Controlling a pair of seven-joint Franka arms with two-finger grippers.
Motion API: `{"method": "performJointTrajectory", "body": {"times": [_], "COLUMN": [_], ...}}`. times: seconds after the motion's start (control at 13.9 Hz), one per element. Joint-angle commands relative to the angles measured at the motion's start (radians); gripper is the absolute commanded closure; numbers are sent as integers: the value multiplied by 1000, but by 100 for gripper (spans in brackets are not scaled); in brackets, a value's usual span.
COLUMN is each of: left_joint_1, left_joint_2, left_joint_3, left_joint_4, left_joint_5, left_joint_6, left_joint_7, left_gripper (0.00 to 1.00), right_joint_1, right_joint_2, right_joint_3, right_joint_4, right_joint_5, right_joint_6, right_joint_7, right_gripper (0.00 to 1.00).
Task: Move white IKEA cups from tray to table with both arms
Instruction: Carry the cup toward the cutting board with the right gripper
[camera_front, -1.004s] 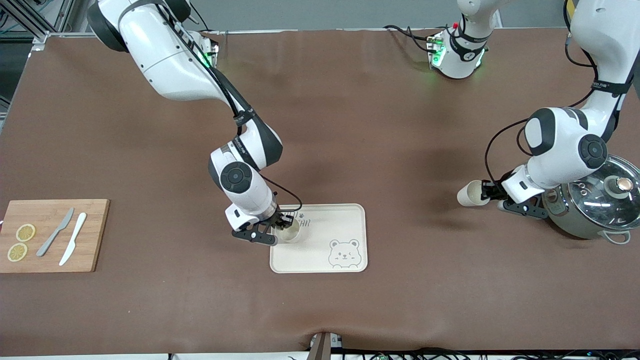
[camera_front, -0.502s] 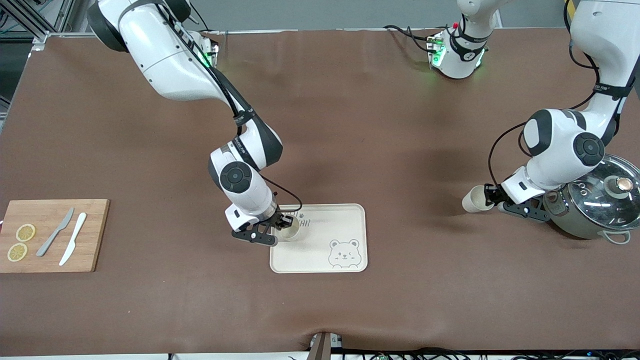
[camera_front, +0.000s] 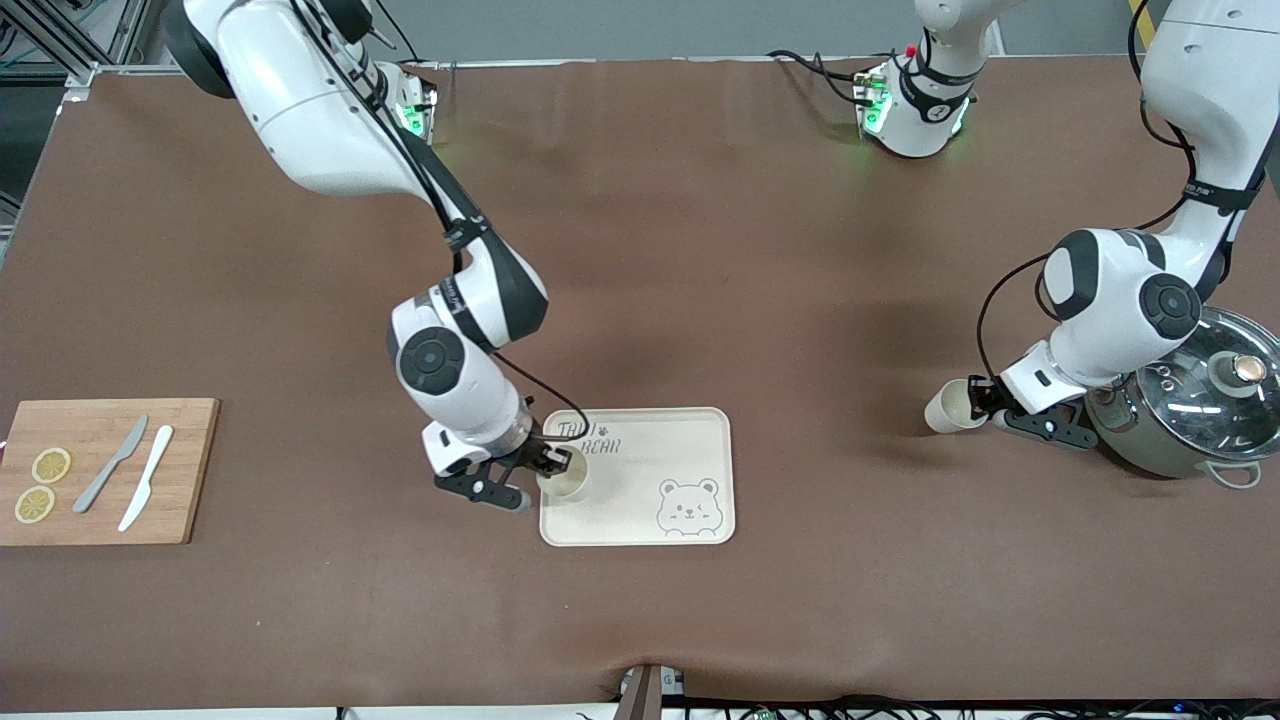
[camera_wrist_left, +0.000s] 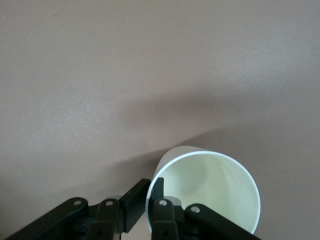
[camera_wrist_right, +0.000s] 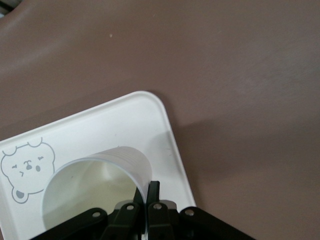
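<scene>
Each gripper pinches a cup's rim: the right gripper (camera_front: 548, 468) should lift its cup (camera_front: 566, 485) clear of the tray (camera_front: 690, 430) rim, while the left gripper (camera_front: 980, 398) lowers its tilted cup (camera_front: 947, 407), seemingly airborne, upright onto the table (camera_front: 700, 250).

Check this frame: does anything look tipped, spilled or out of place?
Nothing spilled or damaged. Only oddity: the small cream-white cup pinched by its rim in the left hand hangs tilted over the brown cloth table, beside the lidded steel pot.

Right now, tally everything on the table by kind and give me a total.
Cups: 2
Trays: 1
Cutting boards: 1
Knives: 2
Lemon slices: 2
Pots: 1
Total: 9
</scene>
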Motion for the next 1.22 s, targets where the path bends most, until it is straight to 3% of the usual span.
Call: {"method": "performJointTrajectory", "body": {"times": [0.0,0.36,0.72,0.79,0.86,1.15], "left_joint_1": [13,12,7,6,3,6], "left_joint_2": [14,34,40,40,40,26], "left_joint_3": [-10,2,2,2,2,2], "left_joint_4": [14,12,24,35,38,46], "left_joint_5": [29,30,36,36,39,49], "left_joint_6": [10,44,44,38,38,24], "left_joint_7": [6,6,5,5,8,-8], "left_gripper": [100,100,100,71,1,0], "right_joint_1": [-69,-203,-290,-306,-321,-347], "right_joint_2": [-89,-182,-206,-208,-208,-208], "right_joint_3": [11,7,1,1,1,1], "right_joint_4": [-15,-15,-19,-24,-27,-59], "right_joint_5": [33,31,11,10,7,-45], "right_joint_6": [-118,-301,-366,-366,-366,-352], "right_joint_7": [-128,-410,-621,-650,-679,-707], "right_gripper": [100,100,100,100,100,100]}}
